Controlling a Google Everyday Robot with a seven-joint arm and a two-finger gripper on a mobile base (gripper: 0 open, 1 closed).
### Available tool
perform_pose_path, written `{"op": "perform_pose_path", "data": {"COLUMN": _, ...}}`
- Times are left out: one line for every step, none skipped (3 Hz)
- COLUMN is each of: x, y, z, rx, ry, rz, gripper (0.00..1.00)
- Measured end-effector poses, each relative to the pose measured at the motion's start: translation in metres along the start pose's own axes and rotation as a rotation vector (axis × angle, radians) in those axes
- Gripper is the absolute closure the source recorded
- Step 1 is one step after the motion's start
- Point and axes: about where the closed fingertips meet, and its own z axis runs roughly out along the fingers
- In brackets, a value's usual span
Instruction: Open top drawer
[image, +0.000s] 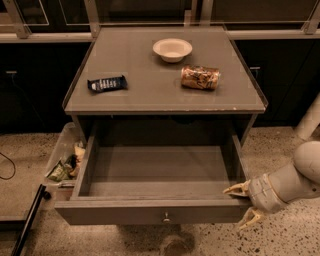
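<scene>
The top drawer (150, 212) of the grey cabinet stands pulled far out toward me. Its plain grey inside holds nothing and a small metal knob (165, 217) sits at the centre of its front. My gripper (243, 204) is at the drawer's front right corner. Its two pale fingers are spread: one finger (235, 190) lies at the top of the corner and the other points down beside the front. The arm comes in from the right edge.
On the cabinet top (140, 95) lie a white bowl (172, 49), a can on its side (200, 77) and a dark snack packet (107, 83). A clear bin with wrappers (65, 162) stands on the floor at the left. A dark pole (27, 217) lies bottom left.
</scene>
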Motion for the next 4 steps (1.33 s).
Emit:
{"op": "perform_pose_path", "data": {"x": -0.02, "y": -0.019, "z": -0.009, "rx": -0.007, "ry": -0.008, "rz": -0.045, "gripper": 0.0}}
{"op": "perform_pose_path", "data": {"x": -0.055, "y": -0.043, "z": -0.034, "rx": 0.004, "ry": 0.002, "rz": -0.128, "gripper": 0.0}}
{"op": "perform_pose_path", "data": {"x": -0.092, "y": -0.068, "z": -0.062, "rx": 0.024, "ry": 0.043, "rz": -0.214, "gripper": 0.0}}
{"op": "perform_pose_path", "data": {"x": -0.113, "y": -0.104, "z": -0.091, "rx": 0.055, "ry": 0.092, "rz": -0.251, "gripper": 0.0}}
